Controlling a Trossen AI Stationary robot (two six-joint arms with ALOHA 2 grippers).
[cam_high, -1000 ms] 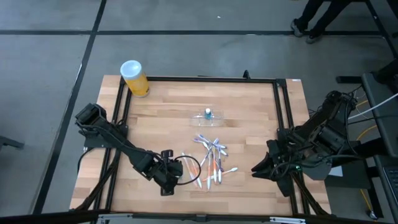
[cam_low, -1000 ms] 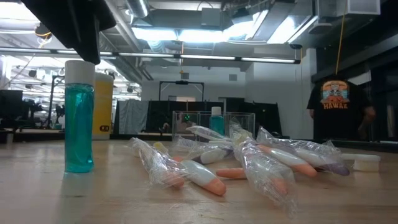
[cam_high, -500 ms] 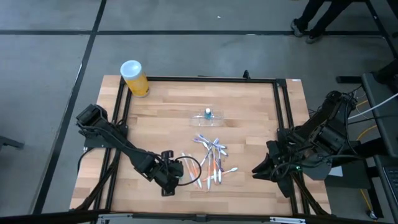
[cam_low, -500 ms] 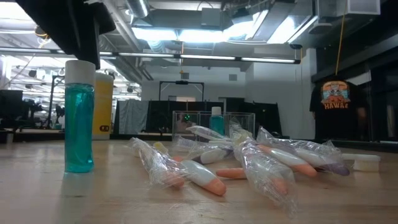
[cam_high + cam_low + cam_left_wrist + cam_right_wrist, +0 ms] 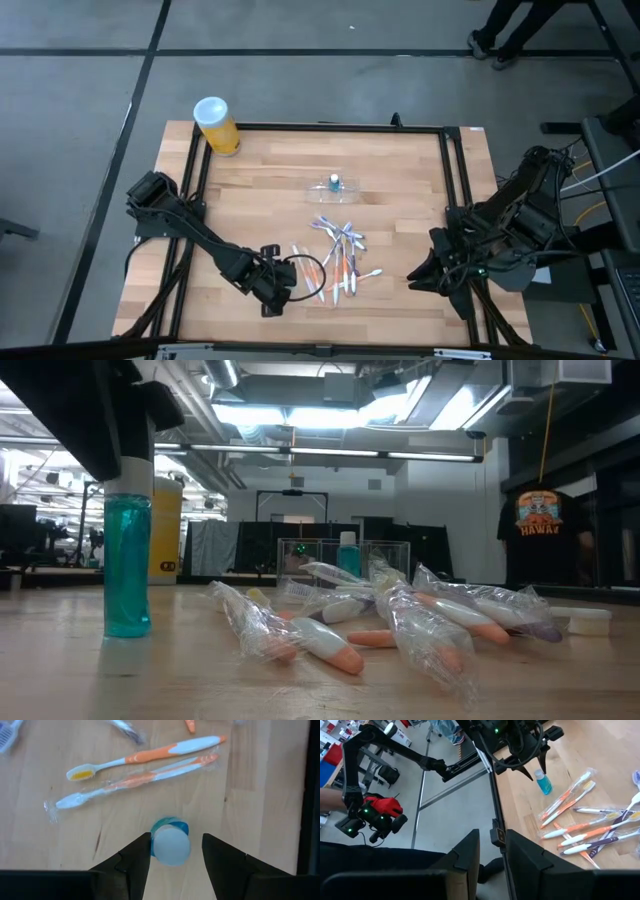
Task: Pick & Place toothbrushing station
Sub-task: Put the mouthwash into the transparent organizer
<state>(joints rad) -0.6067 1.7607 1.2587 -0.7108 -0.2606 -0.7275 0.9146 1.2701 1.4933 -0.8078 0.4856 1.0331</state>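
While apparently untouched, toothbrushing station [image 5: 335, 186] close beside left pincer [image 5: 277, 292].

Even overhead light keeps shadows on the pale worktop [image 5: 270, 170] soft, while from table height bright ceiling strip lights [image 5: 300, 415] glare above the wrapped toothbrushes [image 5: 400, 620], whose nearest ends blur out of focus.

- We are seeing a teal bottle [image 5: 128, 565] with a white cap, left of frame.
- Orange-and-white toothbrushes [image 5: 145, 756] are lying on pale wood [image 5: 260, 775].
- A yellow cylinder [image 5: 216, 126] is showing a white lid, upper left.
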